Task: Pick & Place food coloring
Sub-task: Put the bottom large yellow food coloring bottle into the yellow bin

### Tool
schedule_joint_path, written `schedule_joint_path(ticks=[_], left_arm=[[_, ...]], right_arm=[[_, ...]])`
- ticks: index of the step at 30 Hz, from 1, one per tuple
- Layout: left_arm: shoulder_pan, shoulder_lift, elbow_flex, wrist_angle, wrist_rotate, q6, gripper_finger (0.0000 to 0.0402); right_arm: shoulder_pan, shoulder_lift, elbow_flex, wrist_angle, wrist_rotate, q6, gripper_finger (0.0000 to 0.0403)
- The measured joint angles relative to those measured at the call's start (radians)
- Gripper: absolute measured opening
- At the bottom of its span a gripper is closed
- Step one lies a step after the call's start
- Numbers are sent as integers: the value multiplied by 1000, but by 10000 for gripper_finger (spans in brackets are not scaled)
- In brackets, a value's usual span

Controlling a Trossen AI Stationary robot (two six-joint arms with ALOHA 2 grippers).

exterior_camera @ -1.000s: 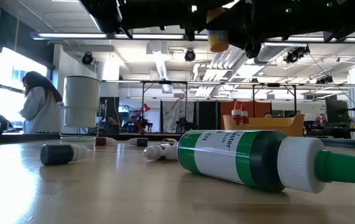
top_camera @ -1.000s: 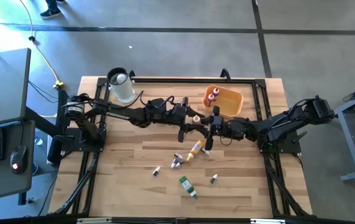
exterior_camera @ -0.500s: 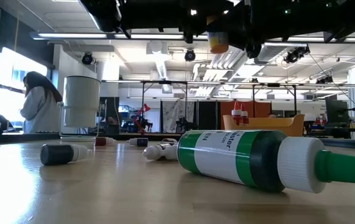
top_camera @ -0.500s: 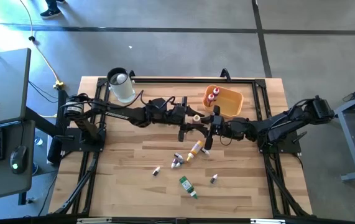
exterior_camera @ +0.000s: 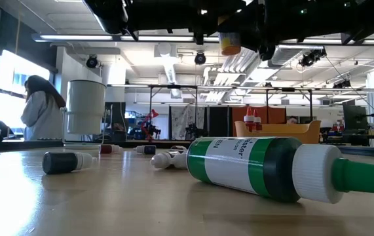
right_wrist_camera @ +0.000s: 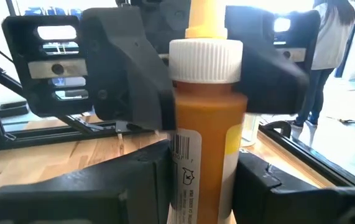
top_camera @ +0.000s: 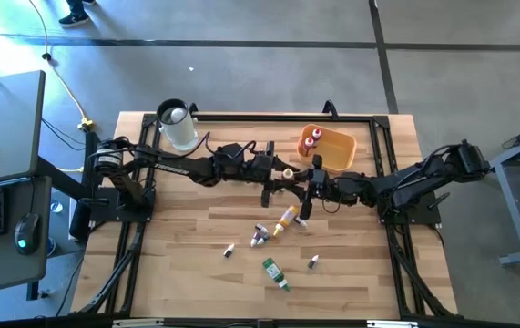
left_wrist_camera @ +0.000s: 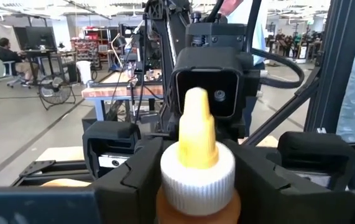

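Note:
An orange food coloring bottle [right_wrist_camera: 205,143] with a white ribbed cap and yellow nozzle [left_wrist_camera: 197,127] stands upright in the air over the table's middle [top_camera: 288,172]. Both grippers meet at it. My left gripper [left_wrist_camera: 197,186] reaches in from the table's left. My right gripper [right_wrist_camera: 205,186] reaches in from the right and stands lower on the bottle. In the low view the bottle's orange base [exterior_camera: 229,42] hangs below the dark fingers. Other bottles lie on their sides on the table: a green one [top_camera: 275,273], a yellow-orange one [top_camera: 285,219] and small vials [top_camera: 260,237]. My left gripper pinches the bottle between its two fingers [right_wrist_camera: 137,93] at the shoulder just under the white cap [left_wrist_camera: 196,177], coming level from the table's left. The bottle is upright and lifted clear. My right gripper has its fingers [right_wrist_camera: 155,177] on either side of the labelled lower body [right_wrist_camera: 186,165], level from the table's right, below the left gripper's fingers.
An orange-yellow tray [top_camera: 332,155] near the far edge holds two red bottles [top_camera: 311,138]. A white round canister [top_camera: 178,126] stands at the far left. Dark vials [top_camera: 229,250] [top_camera: 313,262] lie toward the near edge. A person [exterior_camera: 39,108] stands beyond the table.

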Motion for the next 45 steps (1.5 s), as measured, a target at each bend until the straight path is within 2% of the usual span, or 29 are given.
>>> schedule_joint_path(ticks=[3, 15, 20, 25, 28, 31, 34, 37, 39, 40, 42, 45], left_arm=[[0, 0, 0, 4, 0, -1, 163], [0, 0, 0, 5, -5, -5, 124], [0, 0, 0, 8, -6, -5, 122], [0, 0, 0, 2, -30, -8, 122], [-1, 0, 0, 1, -78, -3, 122], [-1, 0, 0, 0, -165, 16, 122], [0, 0, 0, -14, -325, 49, 122], [1, 2, -1, -42, -496, 98, 122], [14, 6, -1, -32, -566, 127, 122], [23, 7, -1, -24, -562, 128, 122], [52, 32, 11, 12, -491, 108, 122], [96, 105, 54, 12, -383, 77, 132]], right_arm=[[0, 0, 0, -6, 2, 0, 114], [0, 0, 0, -13, 7, 3, 114], [0, 0, 0, -13, 5, 7, 117], [-1, 0, 0, -25, 5, 8, 149], [-1, 0, 0, -56, 8, 7, 177], [-1, -1, 0, -100, 64, 8, 200], [-1, -29, 0, -235, 160, 8, 212], [0, -111, 0, -492, 233, 36, 215], [0, -183, 0, -676, 262, 106, 215], [0, -223, 0, -758, 270, 139, 215], [0, -309, 0, -883, 274, 205, 214], [0, -441, 0, -991, 275, 285, 212]])
